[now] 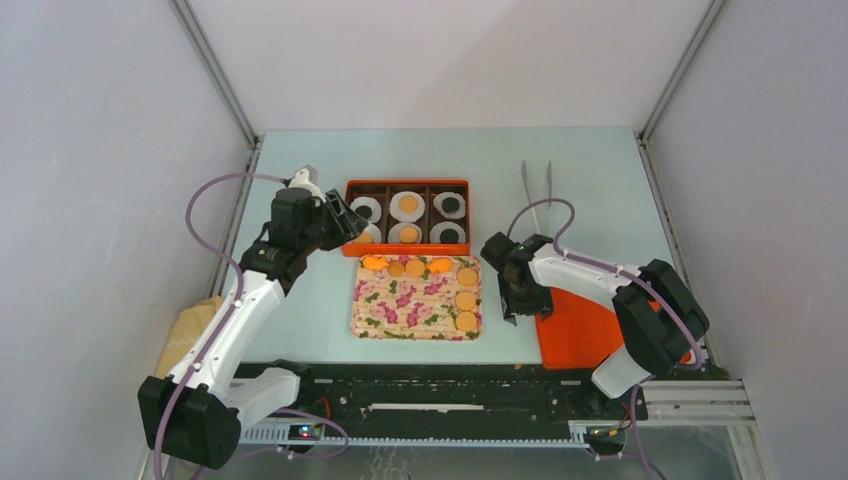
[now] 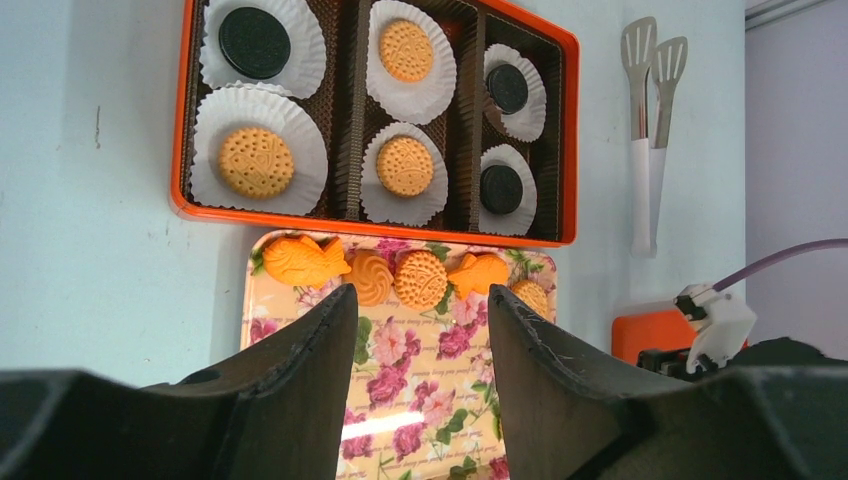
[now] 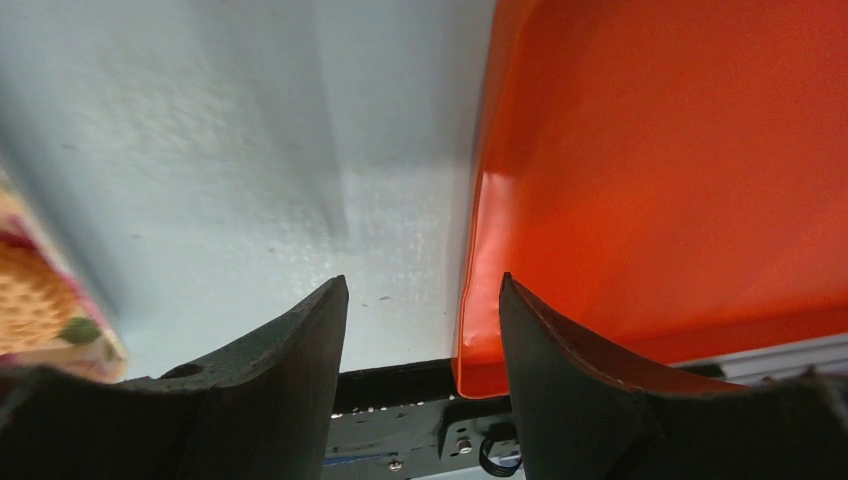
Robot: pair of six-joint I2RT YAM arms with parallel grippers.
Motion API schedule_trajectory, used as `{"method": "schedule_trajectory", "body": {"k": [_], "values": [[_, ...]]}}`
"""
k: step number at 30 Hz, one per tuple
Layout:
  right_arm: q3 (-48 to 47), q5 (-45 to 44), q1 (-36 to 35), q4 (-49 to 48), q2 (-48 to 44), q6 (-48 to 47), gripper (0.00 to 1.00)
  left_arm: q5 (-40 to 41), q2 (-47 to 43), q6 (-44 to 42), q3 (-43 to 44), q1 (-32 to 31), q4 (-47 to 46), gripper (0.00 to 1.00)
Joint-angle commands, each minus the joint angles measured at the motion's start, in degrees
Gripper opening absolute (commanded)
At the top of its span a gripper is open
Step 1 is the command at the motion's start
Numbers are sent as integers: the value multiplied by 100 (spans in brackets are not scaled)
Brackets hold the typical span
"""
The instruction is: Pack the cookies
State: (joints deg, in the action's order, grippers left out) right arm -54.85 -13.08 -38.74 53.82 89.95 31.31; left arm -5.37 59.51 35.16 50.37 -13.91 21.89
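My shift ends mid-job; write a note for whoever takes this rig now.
Left fingers: open, empty, by the box's left end.
Right fingers: open, empty, over the lid's left edge.
Done: all six cups in the box hold cookies, three golden, three black.
Left: more golden cookies sit on the tray; the lid lies off, right of it. Probably fit the lid next.

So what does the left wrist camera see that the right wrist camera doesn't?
Only the left wrist: the box with six cookies in paper cups, and the tongs. Only the right wrist: the black rail at the table edge. Both: the flowery tray, the orange lid, the table, and an open, empty claw: left claw, right claw.
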Motion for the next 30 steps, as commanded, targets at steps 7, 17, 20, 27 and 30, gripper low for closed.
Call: {"method": "schedule_trajectory", "body": {"k": [7, 17, 20, 27, 30], "values": [[515, 129, 12, -526, -115, 765, 42, -102, -276, 26, 2, -112, -90, 56], [708, 132, -107, -656, -81, 791, 10, -476, 87, -315, 362, -228, 53, 58], [705, 32, -273, -508, -226, 724, 5, -815, 494, -436, 671, -349, 80, 54], [528, -568, -1059, 84, -575, 669, 0, -1368, 1186, -775, 1224, -787, -46, 48], [324, -772, -1462, 282, -735, 693, 0, -2066, 1336, -669, 1029, -788, -584, 61]]}}
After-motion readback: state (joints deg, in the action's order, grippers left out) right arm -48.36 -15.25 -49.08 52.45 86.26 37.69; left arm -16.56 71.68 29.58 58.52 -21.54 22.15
